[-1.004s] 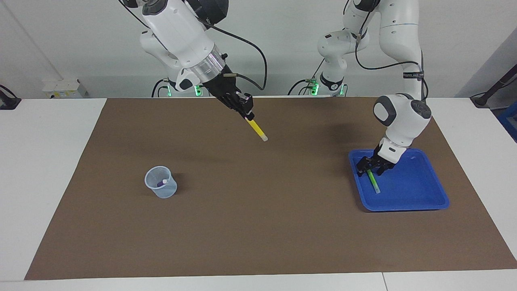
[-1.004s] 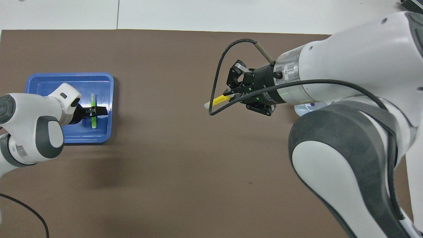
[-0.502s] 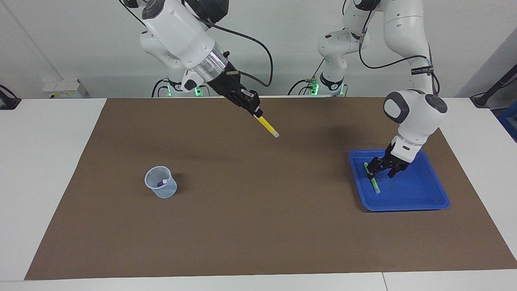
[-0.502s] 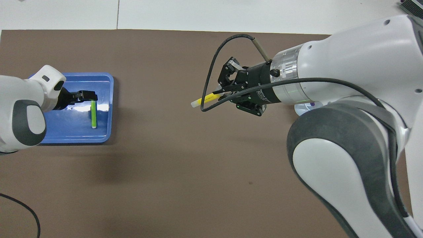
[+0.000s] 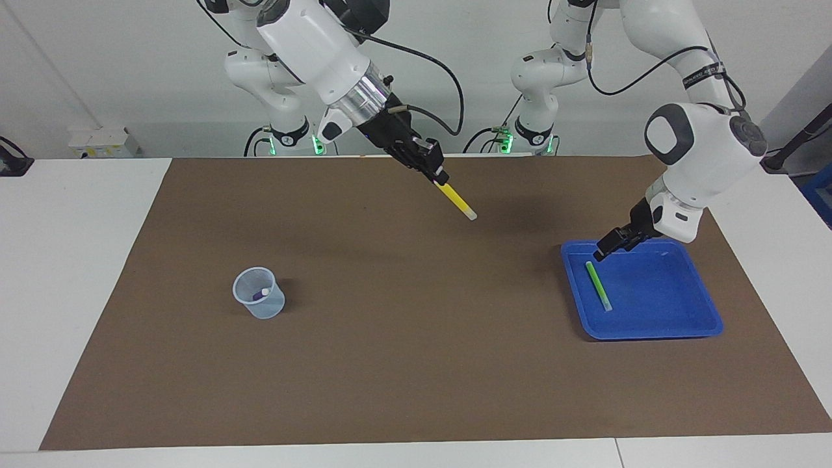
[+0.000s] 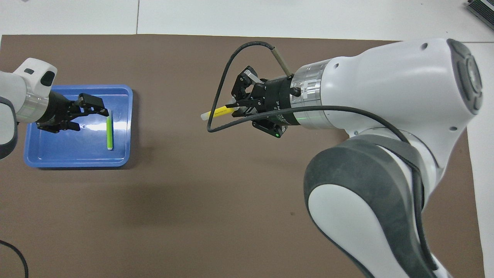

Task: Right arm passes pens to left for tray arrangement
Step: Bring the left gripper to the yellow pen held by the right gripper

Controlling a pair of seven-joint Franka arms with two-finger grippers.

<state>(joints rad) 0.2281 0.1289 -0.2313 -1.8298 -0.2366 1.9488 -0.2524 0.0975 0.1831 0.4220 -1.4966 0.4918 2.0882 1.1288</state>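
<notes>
Facing the robots first: the right gripper hangs in the air over the middle of the brown mat, clamped on the upper end of the yellow pen, whose whitish tip slants down toward the left arm's end of the surface. The left gripper is raised over the edge of the blue tray that lies nearest the robots, its fingers spread and holding nothing. The green pen lies flat inside the tray, clear of that gripper. Toward the right arm's end stands a small translucent cup with the purple pen standing in it.

From overhead, the right gripper pinches the yellow pen at one end, leaving most of the barrel free and pointing toward the tray. The left gripper shows over the tray with its fingers apart, just beside the green pen. The cup is hidden under the right arm in this view.

As for handling, these pens look light, stiff and smooth, so a round barrel could roll or swivel in a pinch. For the handover, the left gripper would best take the yellow pen on the free barrel, near its middle and square across it, before the right lets go.
</notes>
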